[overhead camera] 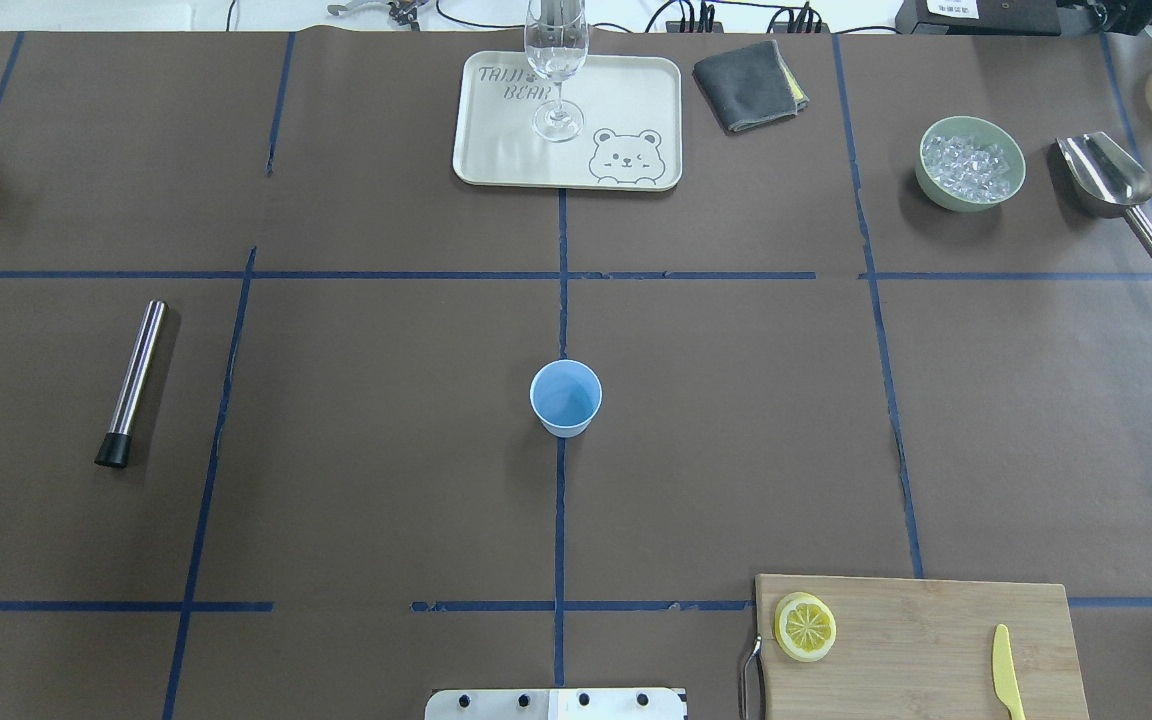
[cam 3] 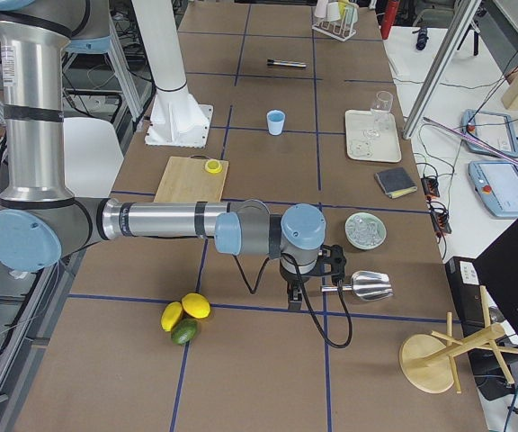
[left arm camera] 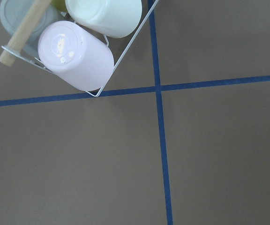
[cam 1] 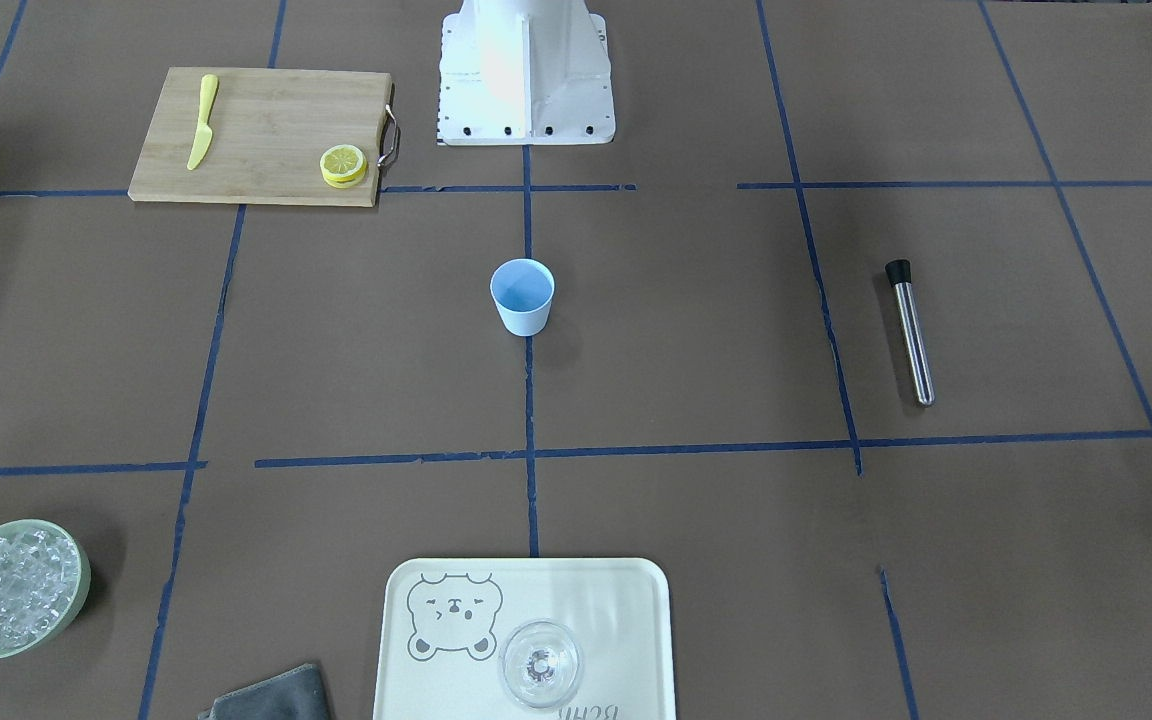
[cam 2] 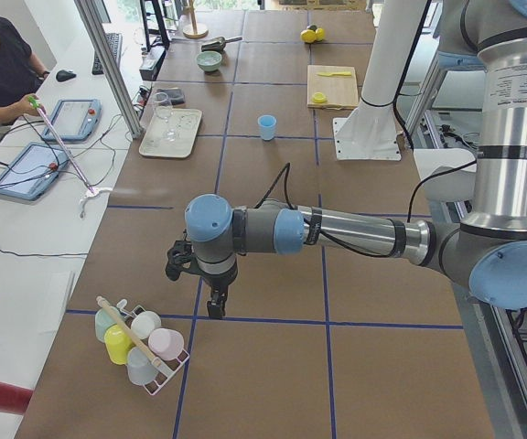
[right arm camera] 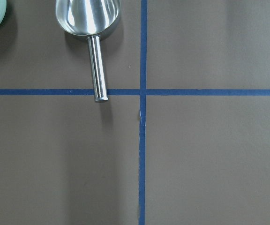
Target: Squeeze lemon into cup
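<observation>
The light-blue cup [cam 1: 522, 296] stands upright and empty at the table's middle; it also shows in the overhead view [overhead camera: 565, 398]. A lemon slice [cam 1: 343, 164] lies on top of a small stack at the corner of the wooden cutting board [cam 1: 266, 135], also in the overhead view [overhead camera: 805, 627]. My left gripper [cam 2: 216, 306] hangs far out at the table's left end beside a cup rack. My right gripper [cam 3: 293, 297] hangs at the right end near a metal scoop. Both show only in the side views, so I cannot tell whether they are open or shut.
A yellow plastic knife [overhead camera: 1006, 684] lies on the board. A steel muddler [overhead camera: 131, 383] lies on the left. A tray [overhead camera: 496, 150] bears a clear glass [overhead camera: 556, 70]. A grey cloth [overhead camera: 749, 85], a green ice bowl [overhead camera: 970, 163], a scoop [overhead camera: 1111, 190], a cup rack [cam 2: 140, 343] and whole citrus [cam 3: 185, 317] lie around.
</observation>
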Controlling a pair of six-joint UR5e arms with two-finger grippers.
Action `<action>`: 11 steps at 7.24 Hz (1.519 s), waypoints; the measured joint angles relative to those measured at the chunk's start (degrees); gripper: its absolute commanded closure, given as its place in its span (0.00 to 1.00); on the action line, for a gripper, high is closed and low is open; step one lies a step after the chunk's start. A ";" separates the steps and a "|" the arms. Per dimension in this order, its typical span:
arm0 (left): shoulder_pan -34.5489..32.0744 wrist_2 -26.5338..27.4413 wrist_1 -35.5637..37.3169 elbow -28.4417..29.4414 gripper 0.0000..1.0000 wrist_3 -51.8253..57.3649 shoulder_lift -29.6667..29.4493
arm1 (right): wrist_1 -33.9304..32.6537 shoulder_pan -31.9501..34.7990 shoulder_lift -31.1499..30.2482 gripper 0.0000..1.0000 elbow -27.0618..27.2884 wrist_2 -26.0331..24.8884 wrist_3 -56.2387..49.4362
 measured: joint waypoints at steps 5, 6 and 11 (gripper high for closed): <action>-0.24 -0.29 0.01 -0.65 0.00 -0.19 -0.72 | 0.15 -4.19 3.11 0.00 4.20 1.29 1.77; -0.36 -0.28 0.06 -1.15 0.00 -0.23 -0.78 | 0.06 -6.49 4.58 0.00 7.29 1.89 4.00; -0.52 -0.09 -0.09 -1.94 0.00 -0.31 -0.74 | 2.49 -19.70 6.73 0.00 18.32 -1.41 30.05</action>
